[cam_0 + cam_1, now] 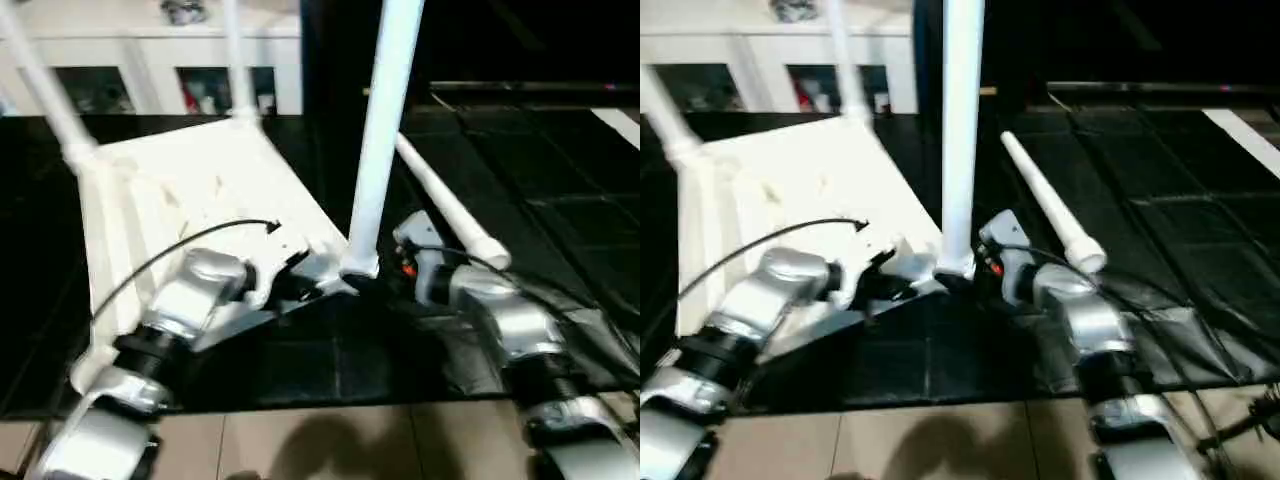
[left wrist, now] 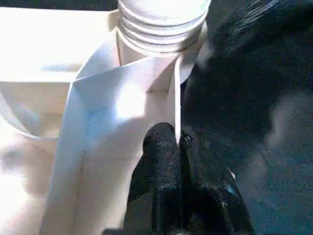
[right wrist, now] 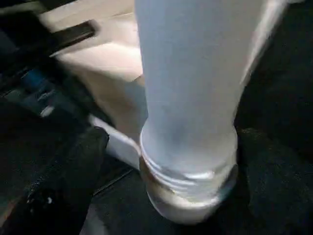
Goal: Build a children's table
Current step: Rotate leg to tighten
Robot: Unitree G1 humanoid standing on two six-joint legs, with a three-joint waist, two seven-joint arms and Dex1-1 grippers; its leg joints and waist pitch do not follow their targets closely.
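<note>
The white tabletop point(image 1: 190, 180) lies underside up on the black mat. Three white legs stand upright in its corner sockets: one at the far left point(image 1: 45, 85), one at the far corner point(image 1: 235, 55) and one at the near right corner point(image 1: 385, 120). Another leg point(image 1: 450, 210) lies loose on the mat to the right. My left gripper point(image 2: 168, 147) is shut on the tabletop's thin rim beside the near right socket point(image 2: 161, 29). My right gripper point(image 3: 173, 142) stands open, its fingers point(image 3: 73, 171) on either side of that leg's threaded base point(image 3: 190, 181).
A white glass-door cabinet point(image 1: 150, 50) stands behind the tabletop. The black tiled mat point(image 1: 540, 150) stretches off to the right. A strip of tan floor point(image 1: 320, 440) runs along the near edge, between my forearms.
</note>
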